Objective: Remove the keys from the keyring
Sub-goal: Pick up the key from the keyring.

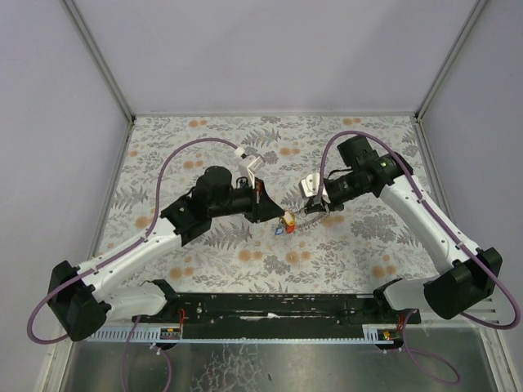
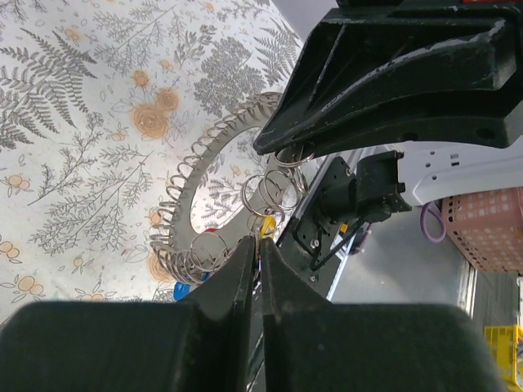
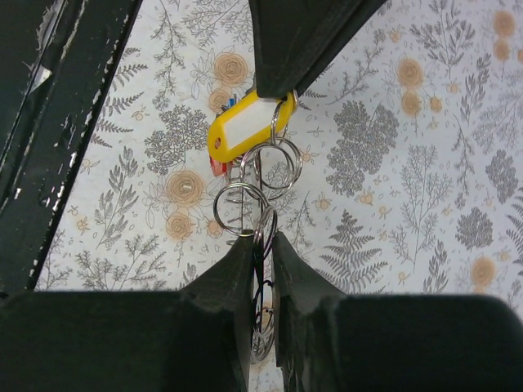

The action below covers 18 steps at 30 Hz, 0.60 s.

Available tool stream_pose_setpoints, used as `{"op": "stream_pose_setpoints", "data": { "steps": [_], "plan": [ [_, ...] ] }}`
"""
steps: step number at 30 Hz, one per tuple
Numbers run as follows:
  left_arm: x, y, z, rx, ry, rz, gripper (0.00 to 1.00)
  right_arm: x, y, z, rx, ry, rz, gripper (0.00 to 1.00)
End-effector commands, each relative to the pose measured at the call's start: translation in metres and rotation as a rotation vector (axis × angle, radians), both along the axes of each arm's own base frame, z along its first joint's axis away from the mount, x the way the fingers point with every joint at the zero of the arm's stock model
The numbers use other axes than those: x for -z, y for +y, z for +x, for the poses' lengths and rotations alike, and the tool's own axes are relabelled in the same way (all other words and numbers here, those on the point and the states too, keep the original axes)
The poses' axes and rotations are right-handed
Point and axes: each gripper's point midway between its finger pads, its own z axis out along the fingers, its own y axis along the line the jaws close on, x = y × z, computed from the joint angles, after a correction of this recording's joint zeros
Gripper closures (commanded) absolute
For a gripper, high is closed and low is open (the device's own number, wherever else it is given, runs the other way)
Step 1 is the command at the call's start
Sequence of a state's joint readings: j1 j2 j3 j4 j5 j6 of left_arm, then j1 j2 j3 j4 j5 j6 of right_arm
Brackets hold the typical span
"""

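Left hand (image 2: pixel 255 245) is seen closed, pinched on the yellow tag (image 3: pixel 241 131) of the keys (image 1: pixel 286 222). The tag, red and blue keys and small split rings (image 3: pixel 274 163) are held over the middle of the table (image 1: pixel 204 131), between both hands. The coiled grey keyring (image 2: pixel 166 229) is linked to them. Right hand (image 3: pixel 261 241) is clamped on the keyring's edge.

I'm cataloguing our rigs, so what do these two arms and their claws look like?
Both arms, left arm and right arm, have white links with black joints and bases. A purple cable runs along each. The left claw and right claw are black, with tapering fingers.
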<state>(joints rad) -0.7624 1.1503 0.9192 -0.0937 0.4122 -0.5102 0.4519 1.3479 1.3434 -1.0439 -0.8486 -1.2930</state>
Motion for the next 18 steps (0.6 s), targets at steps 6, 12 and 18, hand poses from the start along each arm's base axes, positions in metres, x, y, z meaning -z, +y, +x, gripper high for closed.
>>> {"op": "stream_pose_setpoints", "data": {
  "steps": [6,12,18],
  "plan": [
    [0.005,0.009,-0.005,0.073,-0.005,0.043,1.00,0.002,0.014,0.000,-0.097,-0.054,0.082,0.98],
    [0.001,0.012,-0.008,0.085,-0.015,0.042,1.00,0.007,0.014,-0.001,-0.081,-0.037,0.084,0.86],
    [-0.004,0.013,-0.013,0.125,-0.033,0.051,1.00,0.005,0.017,-0.008,-0.074,0.016,0.110,0.65]
  ]
}}
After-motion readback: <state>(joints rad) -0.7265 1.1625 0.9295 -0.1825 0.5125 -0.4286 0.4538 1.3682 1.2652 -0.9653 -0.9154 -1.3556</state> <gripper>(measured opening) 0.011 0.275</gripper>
